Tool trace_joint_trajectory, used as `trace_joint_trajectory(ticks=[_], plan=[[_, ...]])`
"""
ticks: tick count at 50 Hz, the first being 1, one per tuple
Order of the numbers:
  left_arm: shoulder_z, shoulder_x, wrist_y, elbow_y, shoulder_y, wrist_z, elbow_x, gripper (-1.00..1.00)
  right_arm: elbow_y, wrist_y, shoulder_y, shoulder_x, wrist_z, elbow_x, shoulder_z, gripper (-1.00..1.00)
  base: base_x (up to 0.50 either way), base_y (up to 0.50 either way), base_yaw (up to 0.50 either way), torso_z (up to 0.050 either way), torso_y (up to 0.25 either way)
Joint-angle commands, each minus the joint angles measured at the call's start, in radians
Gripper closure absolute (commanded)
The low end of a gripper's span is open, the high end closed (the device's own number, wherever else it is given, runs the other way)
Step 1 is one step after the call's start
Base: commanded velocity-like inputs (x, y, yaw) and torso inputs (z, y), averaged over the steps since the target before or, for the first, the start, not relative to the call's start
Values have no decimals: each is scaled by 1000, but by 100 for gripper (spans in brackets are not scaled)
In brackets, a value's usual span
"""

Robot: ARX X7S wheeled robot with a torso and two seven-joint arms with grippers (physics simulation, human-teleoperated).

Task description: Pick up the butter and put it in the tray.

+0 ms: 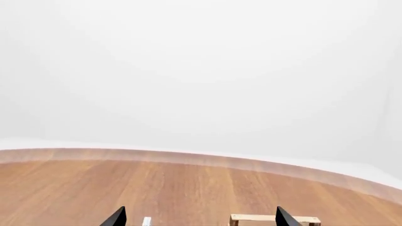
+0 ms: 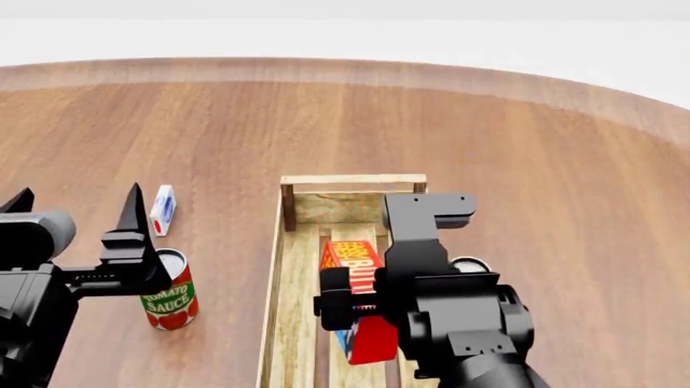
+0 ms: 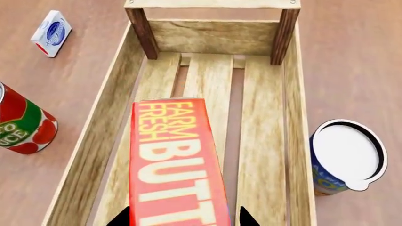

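Note:
The butter [image 3: 176,165], a red-and-orange box lettered "FARM FRESH BUTTER", hangs lengthwise over the slatted floor of the tray [image 3: 213,35], inside its walls. My right gripper [image 3: 182,220] is shut on the box, one dark fingertip on each long side. In the head view the butter [image 2: 351,260] sits tilted in front of the right arm, over the pale wooden tray [image 2: 353,180]. My left gripper [image 2: 76,198] stands open and empty to the left of the tray, above the table. The left wrist view catches the tray's end [image 1: 274,218].
A tomato sauce can [image 2: 170,301] stands under the left arm, with a small white-blue carton [image 2: 161,208] beyond it. A white-lidded can [image 3: 342,157] stands right against the tray's right wall. The round wooden table [image 2: 539,145] ends at a curved far edge.

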Motion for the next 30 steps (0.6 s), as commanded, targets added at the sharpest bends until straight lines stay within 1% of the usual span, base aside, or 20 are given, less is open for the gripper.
trace_joint_trajectory(ticks=[1, 13, 23, 24, 30], plan=[[2, -2, 5, -3, 3, -2, -2, -100, 0, 17, 5, -4, -25, -30, 40, 100, 0, 0, 0, 0, 0], [1, -6, 7, -5, 0, -5, -7, -100, 0, 31, 5, -4, -33, 3, 7, 100, 0, 0, 0, 1, 1], [4, -7, 6, -4, -2, -8, -11, -100, 0, 33, 0, -4, -41, -31, 48, 100, 0, 0, 0, 0, 1], [4, -7, 6, -3, -2, -8, -12, -100, 0, 36, 1, -4, -46, -32, 52, -100, 0, 0, 0, 0, 0], [5, -8, 9, -3, 1, -9, -13, -100, 0, 33, 5, -4, -44, -27, 45, -100, 0, 0, 0, 0, 0]])
